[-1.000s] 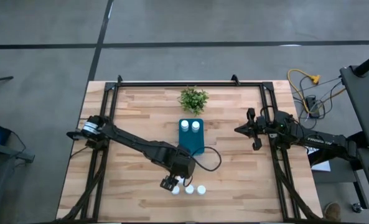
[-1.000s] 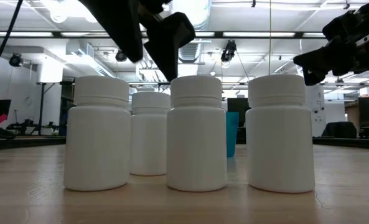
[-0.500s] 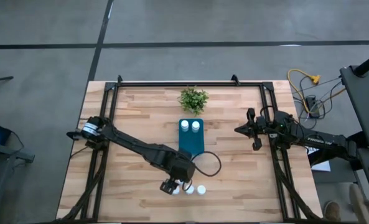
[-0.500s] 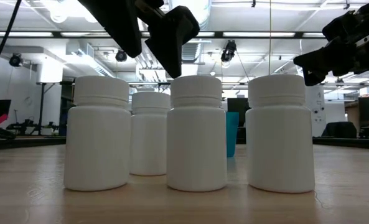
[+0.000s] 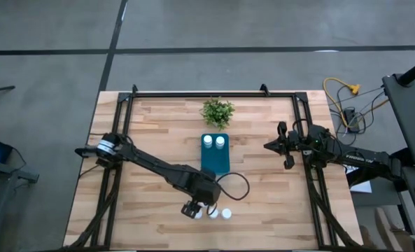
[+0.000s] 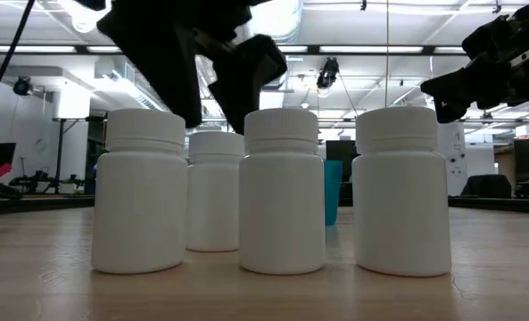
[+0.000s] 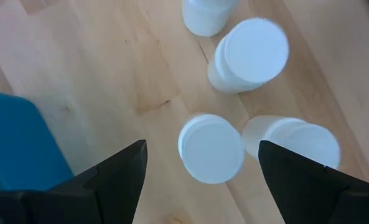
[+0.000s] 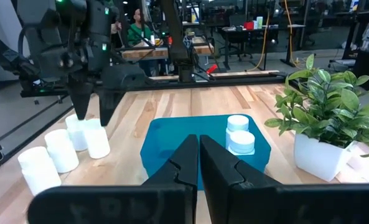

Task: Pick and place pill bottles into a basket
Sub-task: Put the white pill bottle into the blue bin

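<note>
Two pill bottles (image 5: 213,141) lie in the basket (image 5: 215,164), high view; four remain near (one hidden). Left wrist: left gripper (image 7: 200,163), fingers apart, straddles one cap (image 7: 211,148); next, descend and close. Right gripper (image 8: 198,159) pinched together, parked.

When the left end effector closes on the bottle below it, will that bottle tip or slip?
The bottle stands upright on a flat base, so it probably stays put. Its smooth white wall looks stiff but maybe slippery. Neighbouring bottles stand close, so the open left end effector might nudge one over.
</note>
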Motion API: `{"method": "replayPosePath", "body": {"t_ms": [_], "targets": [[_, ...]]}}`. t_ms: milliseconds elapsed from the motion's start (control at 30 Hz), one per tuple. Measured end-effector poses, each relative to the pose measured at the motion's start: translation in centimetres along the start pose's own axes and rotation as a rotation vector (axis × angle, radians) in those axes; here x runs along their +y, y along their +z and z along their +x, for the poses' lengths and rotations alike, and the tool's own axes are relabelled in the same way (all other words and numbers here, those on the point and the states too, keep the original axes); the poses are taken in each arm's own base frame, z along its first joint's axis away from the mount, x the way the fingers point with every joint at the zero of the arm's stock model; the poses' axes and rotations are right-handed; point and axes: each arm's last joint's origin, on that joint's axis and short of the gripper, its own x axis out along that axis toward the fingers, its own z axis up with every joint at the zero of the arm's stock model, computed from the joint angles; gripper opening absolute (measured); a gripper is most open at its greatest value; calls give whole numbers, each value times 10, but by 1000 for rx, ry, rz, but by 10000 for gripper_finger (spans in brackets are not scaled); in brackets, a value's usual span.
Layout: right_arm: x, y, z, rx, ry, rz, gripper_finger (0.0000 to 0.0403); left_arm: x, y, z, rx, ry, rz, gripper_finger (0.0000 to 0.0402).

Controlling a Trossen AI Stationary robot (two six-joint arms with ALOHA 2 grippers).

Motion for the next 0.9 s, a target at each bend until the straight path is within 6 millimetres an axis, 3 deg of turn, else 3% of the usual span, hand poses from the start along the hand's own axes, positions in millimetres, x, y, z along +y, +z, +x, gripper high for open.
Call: {"method": "replayPosePath", "body": {"t_ms": [700,900], "targets": [[0,0,0,1,0,1,9,1,-1,11,25,-18,-6,290],[0,0,0,1,0,1,9,0,-1,11,23,-35,-6,262]]}}
